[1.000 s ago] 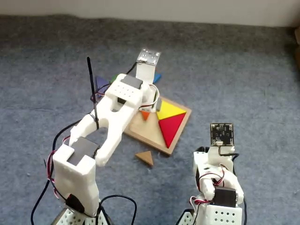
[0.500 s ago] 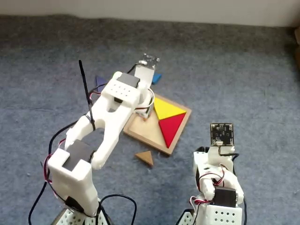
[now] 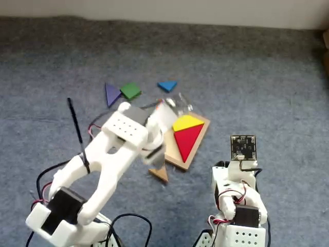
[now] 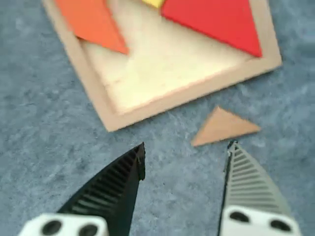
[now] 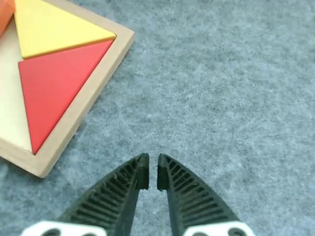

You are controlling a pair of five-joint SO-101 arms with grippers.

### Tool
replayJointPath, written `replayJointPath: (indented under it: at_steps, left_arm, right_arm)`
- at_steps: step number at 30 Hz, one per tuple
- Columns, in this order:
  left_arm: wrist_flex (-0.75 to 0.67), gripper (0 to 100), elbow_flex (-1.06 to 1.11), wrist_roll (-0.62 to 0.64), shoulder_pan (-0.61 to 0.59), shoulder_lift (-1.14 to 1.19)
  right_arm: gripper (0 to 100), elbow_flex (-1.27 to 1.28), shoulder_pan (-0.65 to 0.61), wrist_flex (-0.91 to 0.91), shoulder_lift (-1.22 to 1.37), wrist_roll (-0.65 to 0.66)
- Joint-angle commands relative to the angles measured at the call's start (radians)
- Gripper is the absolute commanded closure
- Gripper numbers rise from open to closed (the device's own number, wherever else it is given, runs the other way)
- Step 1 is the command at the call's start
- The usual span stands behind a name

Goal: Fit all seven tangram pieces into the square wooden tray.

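From my station I see the left gripper (image 4: pixel 185 150) with its fingers spread wide and nothing between them. It hangs over the grey-blue carpet (image 3: pixel 257 77), just outside one corner of the wooden tray (image 4: pixel 93 93). The tan triangle (image 4: pixel 224 127) lies flat on the carpet just beyond the fingertips, closer to the pale finger (image 4: pixel 246 182) than to the black one. I cannot tell whether the pale tip touches it.

In the high view, the left arm (image 3: pixel 103 164) stretches over the near-left part of the tray (image 3: pixel 201 140). The tan triangle (image 3: pixel 159 174) is just beside the tray's near edge, partly under the arm.

Three pieces are inside the tray. The red triangle (image 3: pixel 186 140) and the yellow triangle (image 3: pixel 187 122) lie edge to edge at the right side. The orange piece (image 4: pixel 91 22) lies against the rim with its far end against the yellow triangle, and bare wood shows between it and the red one.

Three more pieces lie on the carpet beyond the tray, well apart from it — the purple triangle (image 3: pixel 110 93), the green square (image 3: pixel 130 91) touching or almost touching it, and the blue triangle (image 3: pixel 167 85) further right.

The right arm (image 3: pixel 239 200) sits folded near its base. The right gripper (image 5: pixel 151 164) has its fingers almost together with only a thin slit, holding nothing. It is over bare carpet, near the tray's corner.
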Motion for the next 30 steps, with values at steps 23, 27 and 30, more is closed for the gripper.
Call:
replayJointPath:
  at_steps: [23, 27, 30]
  left_arm:
    - [-0.238, 79, 0.079, -0.112, 0.134, 0.16]
    - [-0.239, 88, 0.081, -0.114, 0.148, 0.153]
    - [-0.235, 90, 0.085, -0.11, 0.153, 0.124]
  right_arm:
    - [95.4, 0.142, 0.013, -0.019, -0.008, -0.002]
    - [95.4, 0.142, 0.013, -0.019, -0.008, -0.002]
    - [95.4, 0.142, 0.013, -0.019, -0.008, -0.002]
